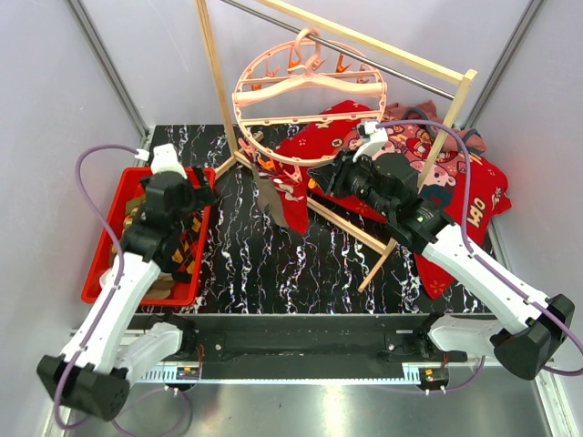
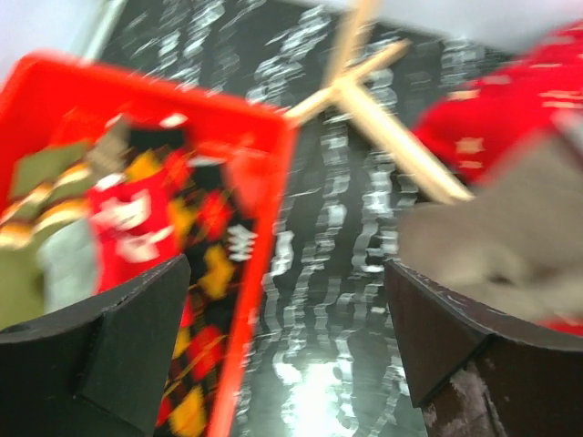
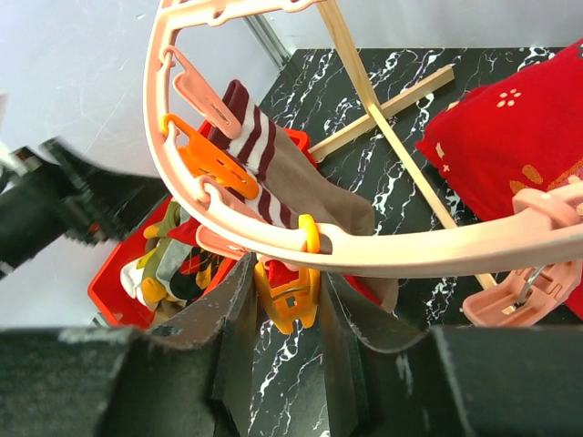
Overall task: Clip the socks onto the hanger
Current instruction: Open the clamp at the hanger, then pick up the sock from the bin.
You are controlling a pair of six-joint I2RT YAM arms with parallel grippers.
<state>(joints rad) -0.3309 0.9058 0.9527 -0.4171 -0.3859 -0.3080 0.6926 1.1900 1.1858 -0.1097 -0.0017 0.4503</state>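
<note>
Two narrowly set fingers on the right end effector (image 3: 287, 271), closed against either side of a yellow clip (image 3: 288, 300) dangling from the near rim of the salmon-pink ring hanger (image 3: 392, 248). Shown only by the right wrist view. Just behind, on the same rim: an orange clip (image 3: 214, 168) pinching the maroon-and-white striped cuff of a taupe sock (image 3: 310, 187), body hanging down. To the lower right, a pink clip (image 3: 515, 300).

From the top view, no reading of that grip. Only the end effector at the ring's lower edge, close beside the taupe sock and a red sock (image 1: 294, 208) hanging next to it, over the black marbled surface (image 1: 273, 273). Farther out, the pale wooden rack (image 1: 214, 82) carrying the hanger's hook, and a red printed cloth (image 1: 455, 182) behind the right arm.

Wide open on the other side: left end effector (image 2: 287, 273) with fingers far apart, gripping nothing, in a blurred wrist view. Beneath its left finger, a red bin (image 2: 264, 164) holding an argyle sock (image 2: 196, 355) among other loose socks. Seen from above, poised over the bin's right wall.
</note>
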